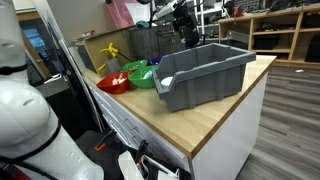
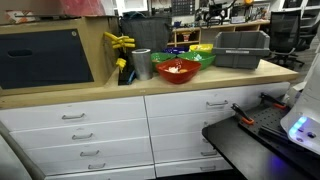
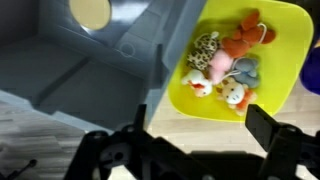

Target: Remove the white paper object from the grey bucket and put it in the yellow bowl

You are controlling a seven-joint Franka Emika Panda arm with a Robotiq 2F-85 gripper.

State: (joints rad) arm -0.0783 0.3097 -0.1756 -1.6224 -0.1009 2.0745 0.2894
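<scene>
In the wrist view the grey bucket [image 3: 70, 75] fills the left side, and a small pale round paper object [image 3: 91, 11] lies on its floor near the top edge. The yellow bowl [image 3: 278, 70] is at the right and holds several small stuffed animal toys [image 3: 226, 62]. My gripper [image 3: 200, 128] is open and empty, with its fingers over the wooden counter beside the bucket's corner and the bowl's near edge. In an exterior view the gripper [image 1: 184, 34] hangs beyond the far side of the grey bucket [image 1: 205, 75]. The bucket also shows in the other exterior view [image 2: 242, 48].
A red bowl [image 1: 113, 83] and a green bowl [image 1: 142, 75] sit beside the bucket on the wooden counter [image 1: 215, 115]. A metal cup [image 2: 141, 63] and a yellow toy [image 2: 120, 42] stand further along. A blue bowl's edge [image 3: 313, 70] lies past the yellow bowl.
</scene>
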